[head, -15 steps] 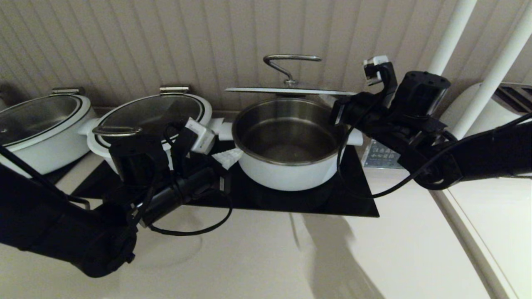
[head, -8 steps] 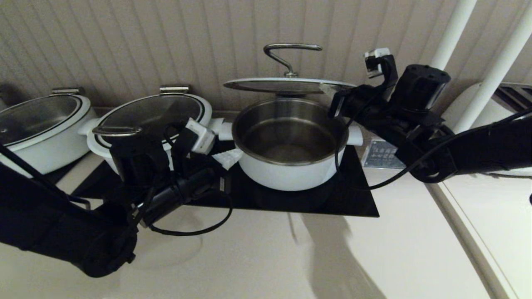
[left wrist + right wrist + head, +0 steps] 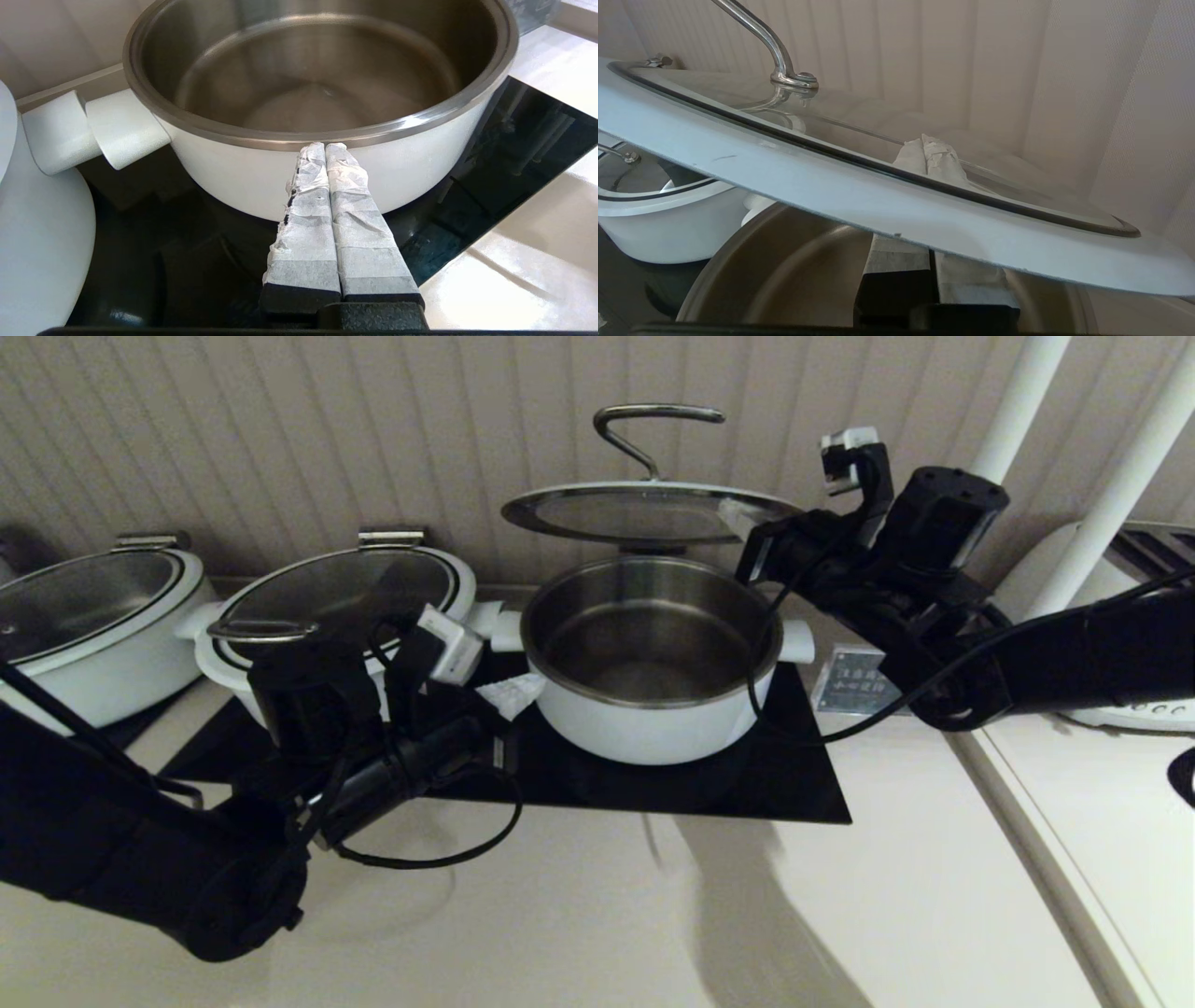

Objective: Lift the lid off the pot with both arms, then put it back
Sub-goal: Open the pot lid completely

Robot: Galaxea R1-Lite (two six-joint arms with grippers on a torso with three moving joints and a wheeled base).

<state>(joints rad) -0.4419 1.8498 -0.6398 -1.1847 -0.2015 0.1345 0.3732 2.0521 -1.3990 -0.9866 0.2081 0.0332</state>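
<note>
right pincer point(image 3: 747, 527) pinches the lid point(image 3: 644, 513) rim, holding it above the pot point(image 3: 649, 709); left pincer point(image 3: 518, 691) pressed together.

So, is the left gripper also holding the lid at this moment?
No: the left gripper is shut on nothing beside the pot, while the right gripper alone grips the lid at its rim.
</note>
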